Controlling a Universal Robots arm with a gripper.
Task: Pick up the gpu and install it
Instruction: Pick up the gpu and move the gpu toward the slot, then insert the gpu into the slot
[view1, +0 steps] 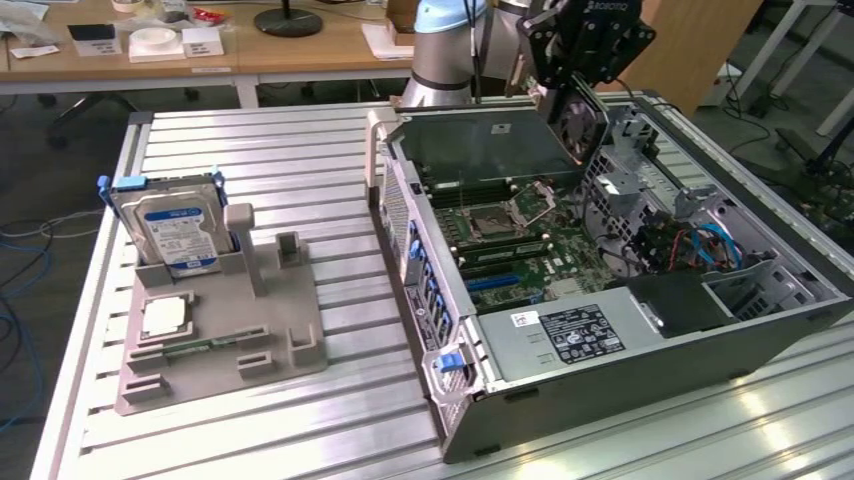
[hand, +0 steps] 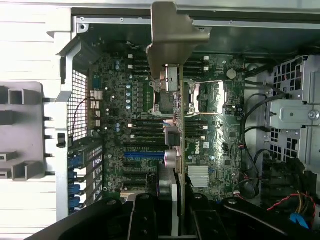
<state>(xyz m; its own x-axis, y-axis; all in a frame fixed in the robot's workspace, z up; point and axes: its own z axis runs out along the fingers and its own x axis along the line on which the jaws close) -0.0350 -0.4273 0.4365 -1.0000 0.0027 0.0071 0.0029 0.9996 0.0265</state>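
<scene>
Exterior view: claw (view1: 577, 75) clamped on gpu (view1: 582, 118). The card hung directly below the claw, its lower edge over the open case (view1: 601, 400).
Wrist view: claw (hand: 177, 220) gripped gpu (hand: 181, 150) edge-on, with the motherboard (hand: 135, 145) beyond it.

The gpu (view1: 583, 115), a dark matt card with a dull silvery metal bracket (hand: 172, 35), hangs from the matt black gripper (view1: 571, 85) above a green, glossy-speckled motherboard (hand: 225, 150) inside a grey sheet-metal case (view1: 641, 375), which rests on a ribbed, gleaming aluminium table (view1: 267, 160).
</scene>
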